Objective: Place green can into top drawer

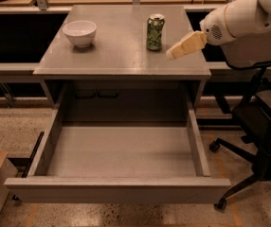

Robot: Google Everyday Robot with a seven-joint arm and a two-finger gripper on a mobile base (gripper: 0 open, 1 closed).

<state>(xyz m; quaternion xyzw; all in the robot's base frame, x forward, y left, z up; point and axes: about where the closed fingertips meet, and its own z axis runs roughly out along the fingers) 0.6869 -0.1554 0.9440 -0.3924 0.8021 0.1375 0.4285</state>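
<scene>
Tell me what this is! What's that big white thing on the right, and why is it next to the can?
That white thing is a robot's arm. The tan part at its end is its gripper, which works like a hand for picking things up. There are a few pictures here, taken by a camera looking down at the front of a grey table. On the table stand a green can and a white bowl. The gripper is over the table's right side, just to the right of the can, but not touching it. It is not holding anything. Under the tabletop, a wide drawer is pulled out with nothing in it. The robot's job is to put the can in there. The dark thing at the right is an office chair.
</scene>
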